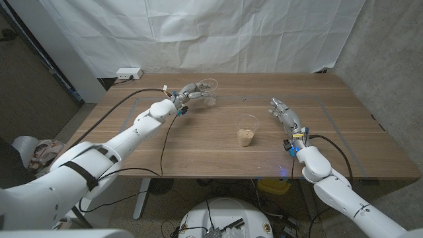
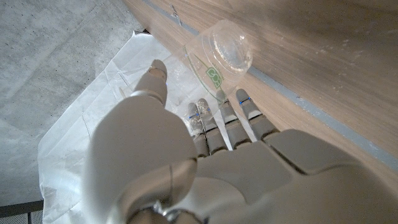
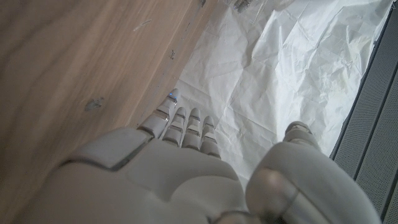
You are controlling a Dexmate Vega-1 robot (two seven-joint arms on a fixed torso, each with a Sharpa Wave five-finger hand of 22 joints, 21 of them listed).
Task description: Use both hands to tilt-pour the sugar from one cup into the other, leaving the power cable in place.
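Your left hand [image 1: 188, 92] is out at the far left-centre of the wooden table [image 1: 198, 152], grasping the empty clear cup [image 1: 209, 87]. The cup is about upright, with its mouth up. In the left wrist view the fingers [image 2: 224, 121] reach to the cup [image 2: 221, 55], which is seen bottom-on with a green logo on its wall, and the thumb stands apart beside it. The cup looks empty, with only a faint film on its base.

The second clear cup [image 1: 247, 129] stands upright near the table's middle, with a layer of tan sugar [image 1: 246, 137] in its bottom. It is well apart from the held cup, nearer to you and to the right.

Your right hand [image 1: 283, 114] is released. It holds nothing, with its fingers extended close together toward the far side, and it sits to the right of the sugar cup without touching it. The right wrist view shows the fingers [image 3: 180, 127] straight along the table's edge, with the thumb off to the side.

A black cable [image 1: 122, 100] runs along your left arm to your left wrist. A white power strip [image 1: 129, 73] sits past the far-left corner, with a white sheet [image 1: 218, 33] hanging behind.
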